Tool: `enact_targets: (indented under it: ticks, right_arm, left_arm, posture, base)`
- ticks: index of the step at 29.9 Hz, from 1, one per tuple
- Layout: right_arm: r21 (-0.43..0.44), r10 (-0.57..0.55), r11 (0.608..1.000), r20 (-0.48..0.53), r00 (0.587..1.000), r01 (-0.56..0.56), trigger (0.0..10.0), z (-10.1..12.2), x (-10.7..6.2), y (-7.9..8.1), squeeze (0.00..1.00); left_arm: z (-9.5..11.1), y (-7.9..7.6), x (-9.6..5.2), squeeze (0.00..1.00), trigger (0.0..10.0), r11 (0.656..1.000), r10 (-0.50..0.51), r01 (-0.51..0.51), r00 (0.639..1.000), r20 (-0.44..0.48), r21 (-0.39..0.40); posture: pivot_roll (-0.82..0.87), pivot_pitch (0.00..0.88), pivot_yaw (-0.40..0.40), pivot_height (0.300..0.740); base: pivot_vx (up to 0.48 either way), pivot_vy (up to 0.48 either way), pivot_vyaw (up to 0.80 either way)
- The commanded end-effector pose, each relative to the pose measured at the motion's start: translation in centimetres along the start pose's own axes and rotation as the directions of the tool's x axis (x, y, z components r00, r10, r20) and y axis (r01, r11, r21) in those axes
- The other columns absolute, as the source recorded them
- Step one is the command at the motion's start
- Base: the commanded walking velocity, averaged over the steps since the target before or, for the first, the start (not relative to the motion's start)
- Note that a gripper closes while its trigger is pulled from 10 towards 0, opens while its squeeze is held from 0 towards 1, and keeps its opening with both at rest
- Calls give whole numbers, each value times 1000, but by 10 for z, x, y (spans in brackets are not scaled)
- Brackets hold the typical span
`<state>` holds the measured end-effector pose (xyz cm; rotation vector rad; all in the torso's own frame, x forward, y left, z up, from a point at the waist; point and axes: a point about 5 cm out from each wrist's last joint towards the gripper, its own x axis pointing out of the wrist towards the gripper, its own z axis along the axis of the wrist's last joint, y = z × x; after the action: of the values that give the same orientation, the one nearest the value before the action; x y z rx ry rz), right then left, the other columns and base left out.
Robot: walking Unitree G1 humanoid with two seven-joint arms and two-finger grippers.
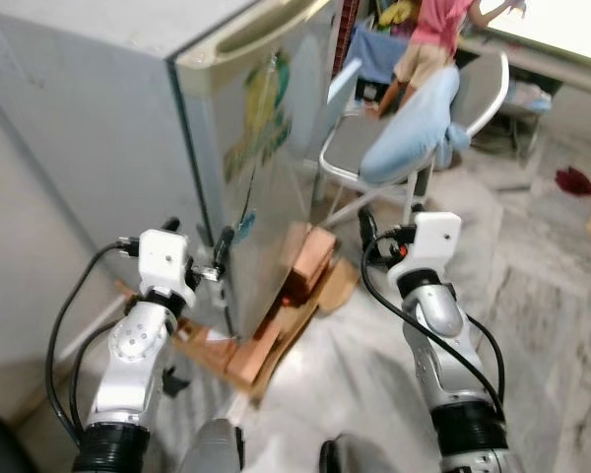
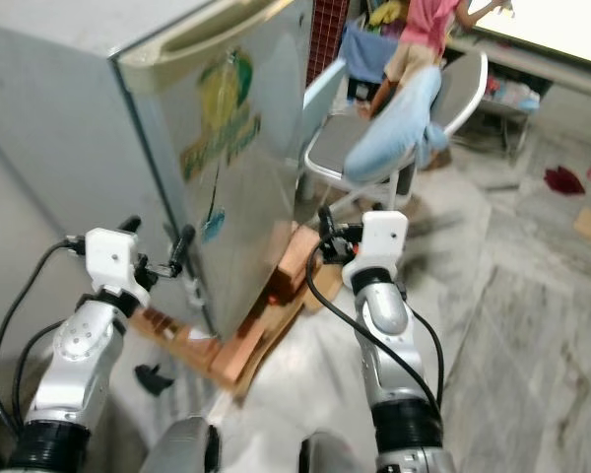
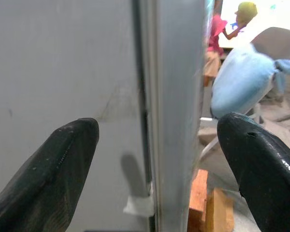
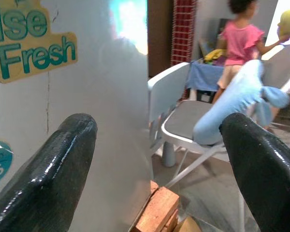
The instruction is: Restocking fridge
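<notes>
Marble floor (image 1: 552, 296) carries fridge (image 1: 128, 128) raised on bricks (image 1: 305, 258) and cardboard (image 1: 286, 340); folding chair (image 1: 374, 148) stands beside.

A pale marbled floor (image 1: 532, 296) runs back to a folding chair (image 1: 374, 148) draped with a light blue cloth (image 1: 414, 123). Flattened cardboard (image 1: 276, 340) and what look like bricks (image 1: 310, 258) (the view is blurred) lie beside a grey wall (image 1: 20, 286). A person (image 1: 428, 44) stands behind.

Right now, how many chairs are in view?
2. A grey-seated folding chair stands past the fridge, with a light blue bundle on it. A second white chair sits just behind, next to the fridge. Others may be hidden.
</notes>
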<state>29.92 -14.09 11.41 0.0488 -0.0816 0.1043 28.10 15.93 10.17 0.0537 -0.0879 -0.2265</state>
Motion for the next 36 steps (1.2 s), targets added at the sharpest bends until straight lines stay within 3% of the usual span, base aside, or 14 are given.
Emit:
enact_targets:
  ticks: [1, 12, 21, 29, 36]
  right_arm:
    - [-14, -30, 999, -5, 1000, 30, 10000, -1, -3, -10, 0]
    - [-15, -36, 999, -8, 999, 36, 10000, -1, -3, -11, 0]
    - [-27, -37, 999, 1, 999, 37, 10000, 1, -2, -12, 0]
    - [-29, -46, 998, 18, 999, 47, 10000, 8, 1, -12, 0]
    - [-34, -53, 998, 7, 999, 54, 10000, 6, -9, -13, 0]
  left_arm:
    - [0, -8, 0, 0, 10000, 999, -33, 33, 999, 7, -3]
    - [2, -12, 0, 0, 10000, 998, -61, 61, 998, 4, -17]
    - [3, -15, 6, 0, 10000, 997, -77, 77, 997, -3, -16]
    - [10, 9, 35, 0, 10000, 998, 19, -18, 1000, -6, 57]
    - [16, 19, 58, 0, 10000, 994, 77, -77, 997, 3, 73]
  posture:
    - [25, 76, -30, 740]
    - [25, 86, -30, 740]
    - [24, 90, -32, 740]
    - [5, 117, -31, 740]
    - [-25, 118, -30, 740]
  base:
    - [0, 480, 0]
    - [45, 0, -597]
    - [0, 0, 0]
    - [0, 0, 0]
    - [0, 0, 0]
